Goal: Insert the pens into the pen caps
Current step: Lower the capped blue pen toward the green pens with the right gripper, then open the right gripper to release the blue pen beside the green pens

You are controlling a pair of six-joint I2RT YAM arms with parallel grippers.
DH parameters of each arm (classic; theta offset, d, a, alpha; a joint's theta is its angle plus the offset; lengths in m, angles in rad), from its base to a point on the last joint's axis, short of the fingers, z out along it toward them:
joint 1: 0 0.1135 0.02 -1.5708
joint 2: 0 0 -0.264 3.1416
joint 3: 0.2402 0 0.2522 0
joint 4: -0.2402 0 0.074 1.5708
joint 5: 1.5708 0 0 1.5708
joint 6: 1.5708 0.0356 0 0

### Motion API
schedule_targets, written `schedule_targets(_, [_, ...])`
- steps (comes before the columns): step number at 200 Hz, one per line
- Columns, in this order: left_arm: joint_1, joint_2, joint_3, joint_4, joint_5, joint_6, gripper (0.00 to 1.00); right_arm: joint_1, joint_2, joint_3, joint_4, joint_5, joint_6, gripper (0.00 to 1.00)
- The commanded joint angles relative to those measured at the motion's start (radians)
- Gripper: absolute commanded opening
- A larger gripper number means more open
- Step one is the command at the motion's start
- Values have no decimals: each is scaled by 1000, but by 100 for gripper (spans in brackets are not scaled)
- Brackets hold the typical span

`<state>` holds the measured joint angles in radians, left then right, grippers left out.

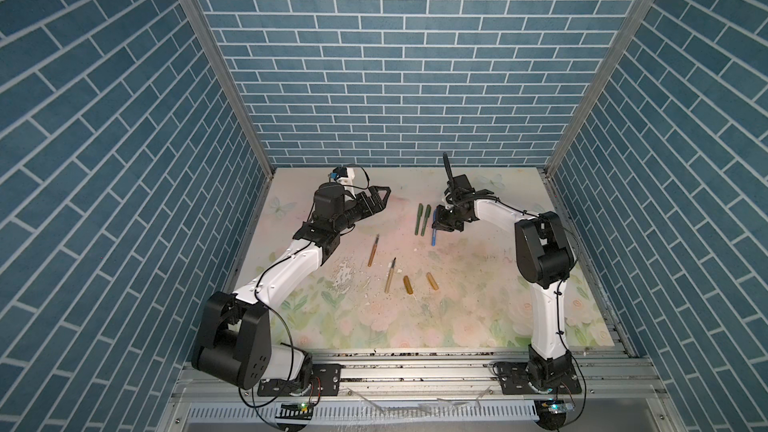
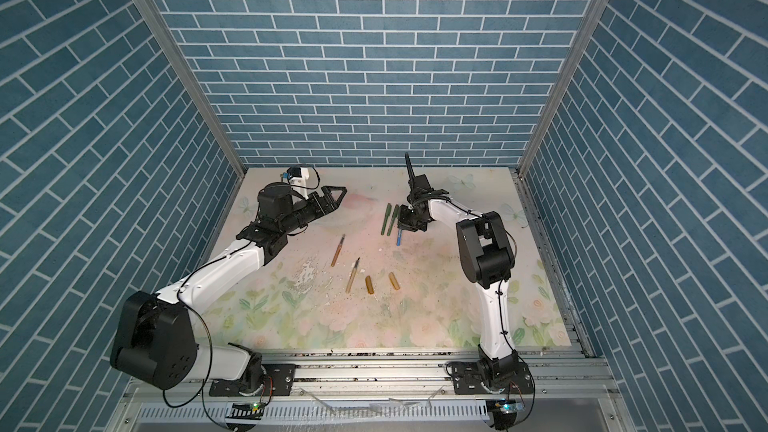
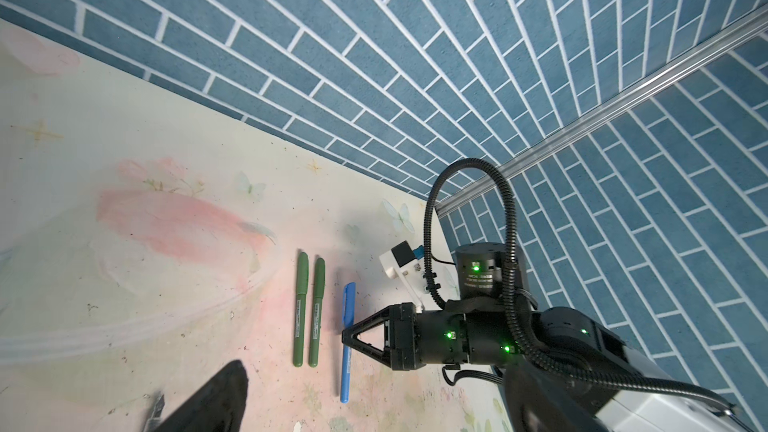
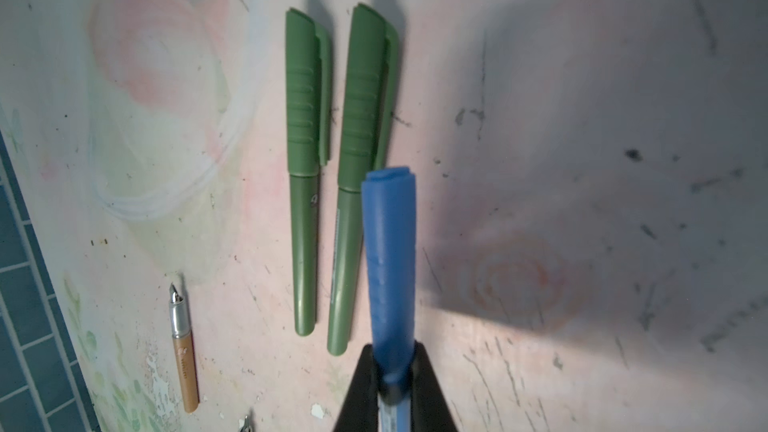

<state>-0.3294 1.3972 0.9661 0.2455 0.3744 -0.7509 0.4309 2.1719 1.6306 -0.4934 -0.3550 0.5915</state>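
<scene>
Right wrist view: right fingers [image 4: 428, 396] are clamping the capped blue pen [image 4: 388, 263], cap end sticking out past them; two capped green pens [image 4: 305, 222] are lying just beside, a golden-brown pen [image 4: 185, 367] farther off. Left fingers [image 3: 208, 401] are hanging wide apart, empty.

left arm [image 1: 291, 268] stretched forward | left gripper [image 1: 384, 197] raised, fingers [image 1: 380, 189] spread wide | right arm [image 1: 544, 313] bent | right gripper [image 1: 438, 226] angled downward, fingers [image 4: 359, 388] closed

Both green pens [image 1: 418, 220] and blue pen [image 1: 433, 238] capped; golden-brown pens [image 1: 373, 251] bare beside amber caps [image 1: 408, 285].
</scene>
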Motion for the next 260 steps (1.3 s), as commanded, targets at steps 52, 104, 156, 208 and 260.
schedule_targets(52, [5, 12, -4, 57, 64, -20, 92, -15, 76, 91, -64, 65, 57, 26])
schedule_targets(104, [7, 25, -3, 72, 82, -29, 90, -16, 28, 87, -68, 70, 54, 31])
schedule_targets(156, [13, 21, 7, -8, 12, -30, 89, -15, -105, 57, -69, 94, 26, 31])
schedule_targets(208, [29, 45, 23, -29, 25, -32, 85, -14, -240, -75, -55, 125, 7, 30])
schedule_targets(260, [32, 47, 101, -177, 41, 102, 85, -14, -357, -245, -33, 207, -10, 29])
